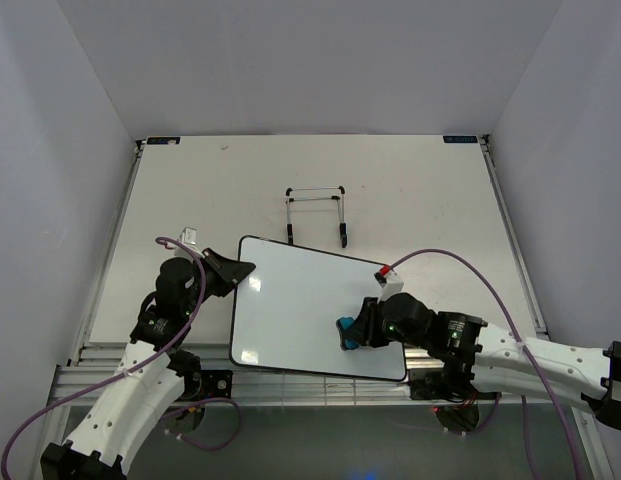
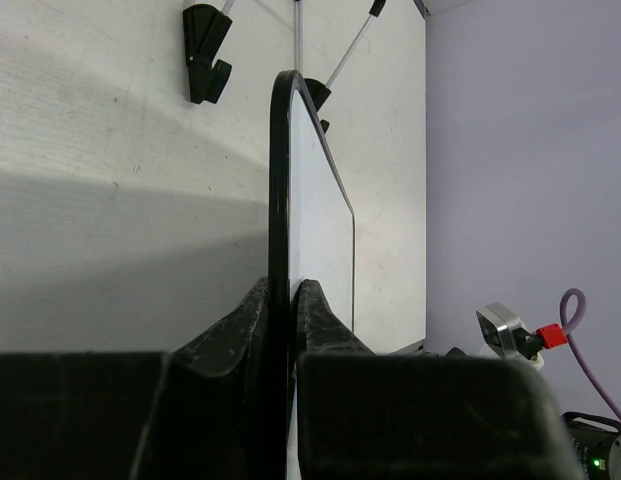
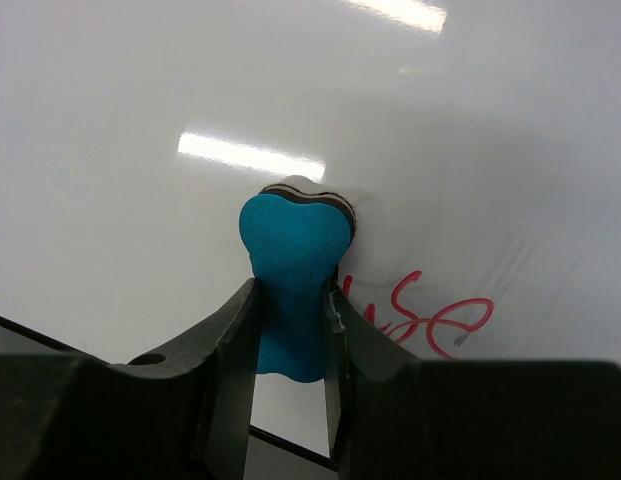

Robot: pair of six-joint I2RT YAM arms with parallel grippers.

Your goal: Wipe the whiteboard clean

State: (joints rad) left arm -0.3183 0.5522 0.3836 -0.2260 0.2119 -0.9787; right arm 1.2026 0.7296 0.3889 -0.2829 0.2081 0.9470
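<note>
The whiteboard point(image 1: 300, 300), rim seemingly pinched thinly in the left claw point(image 2: 287, 300), could twist loose if the right claw point(image 3: 290, 310), clamped on the blue eraser point(image 3: 293, 235), scrubs hard.

Wire stand point(image 1: 316, 214) just beyond far edge of whiteboard point(image 1: 290, 310). Left gripper point(image 1: 243, 271) clamped on left edge; right gripper point(image 1: 347, 334) with eraser point(image 3: 293, 250) on near-right area. Passable: board centre, table point(image 1: 190, 180) beside stand.

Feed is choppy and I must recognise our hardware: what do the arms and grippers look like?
The left arm and right arm match: white shells, black joints, black wedge-shaped fingers with a grainy surface. A purple cable loops off each; the right one ends in a red plug by a white box.
</note>
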